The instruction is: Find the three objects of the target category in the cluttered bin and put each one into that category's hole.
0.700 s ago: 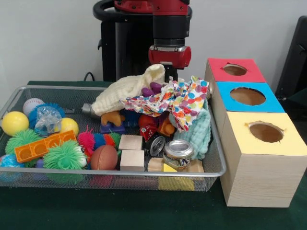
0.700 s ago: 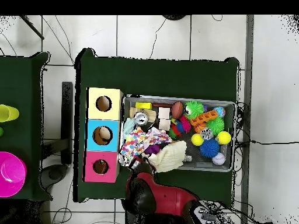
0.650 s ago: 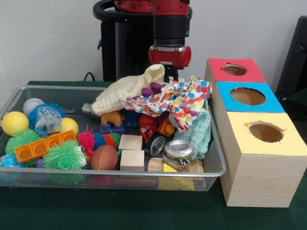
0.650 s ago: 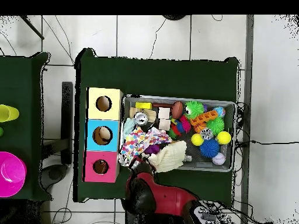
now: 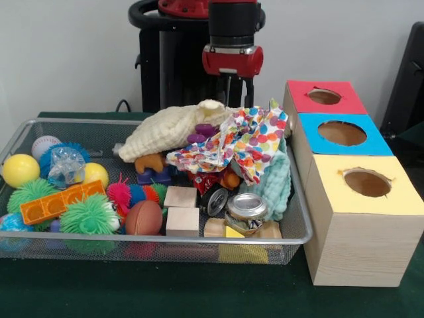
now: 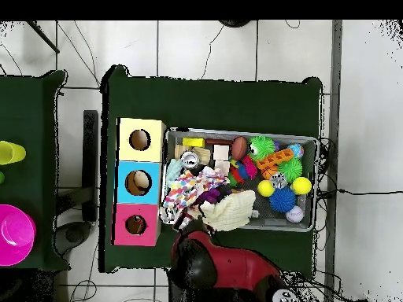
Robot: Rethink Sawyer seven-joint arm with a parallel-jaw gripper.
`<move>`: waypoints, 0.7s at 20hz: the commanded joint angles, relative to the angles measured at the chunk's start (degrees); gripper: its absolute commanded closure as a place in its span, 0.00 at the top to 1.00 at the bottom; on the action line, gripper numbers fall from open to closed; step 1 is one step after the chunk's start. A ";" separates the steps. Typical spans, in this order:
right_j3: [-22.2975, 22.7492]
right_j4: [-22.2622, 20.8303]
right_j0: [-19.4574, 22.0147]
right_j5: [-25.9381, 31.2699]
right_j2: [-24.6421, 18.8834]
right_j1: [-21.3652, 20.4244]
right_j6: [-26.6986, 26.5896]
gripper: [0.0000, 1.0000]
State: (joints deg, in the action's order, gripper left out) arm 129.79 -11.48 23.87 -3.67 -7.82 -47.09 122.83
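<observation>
The gripper (image 5: 236, 93) rose; cream cloth (image 5: 173, 127) slumped.

Light is coming in even and diffuse in both views, no hard shadows showing. Soft shade is sitting under the mesh bin (image 5: 79, 245) on the green cloth. The crushed can (image 5: 246, 207) is throwing a small glare off its top. The white floor tiles (image 6: 205, 47) are reading bright overhead. My arm (image 5: 232, 40) is looking slightly soft up top.
</observation>
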 commanded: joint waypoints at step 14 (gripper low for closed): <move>-5.84 -6.09 10.37 7.38 -12.55 -4.65 -2.09 1.00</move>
State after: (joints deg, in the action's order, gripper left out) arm 129.61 -12.80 31.93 3.69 -14.95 -56.41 122.83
